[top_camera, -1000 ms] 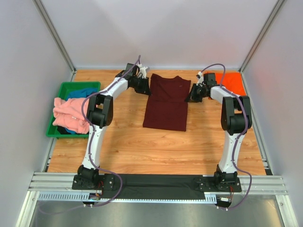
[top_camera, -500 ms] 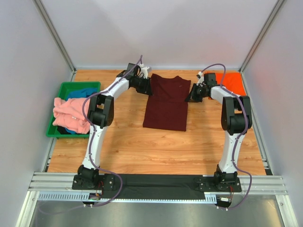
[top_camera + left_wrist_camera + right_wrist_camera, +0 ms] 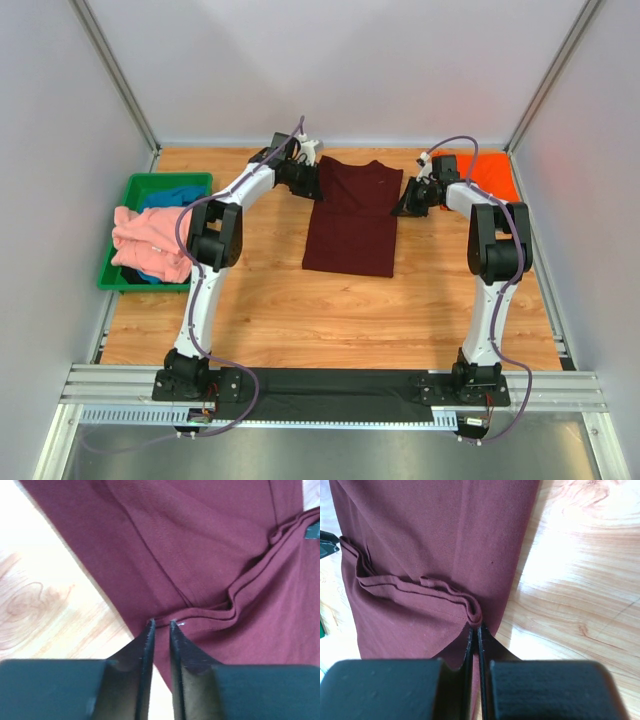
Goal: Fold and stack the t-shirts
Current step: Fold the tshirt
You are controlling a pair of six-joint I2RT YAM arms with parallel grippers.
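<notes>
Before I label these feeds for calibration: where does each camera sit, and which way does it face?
Top external: high behind the bases, looking down and forward over the table; the left arm and right arm show whole, reaching the maroon t-shirt.
Left wrist: on that arm's wrist, looking along the left gripper fingers at the shirt's edge.
Right wrist: likewise, looking along the right gripper, its fingers closed, at the opposite edge.
Shared: all three views show the maroon t-shirt.

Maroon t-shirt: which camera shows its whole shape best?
Top external: the whole maroon t-shirt shows there, laid out flat. Each wrist view gives only a close-up of one edge and its bunched seam.
</notes>
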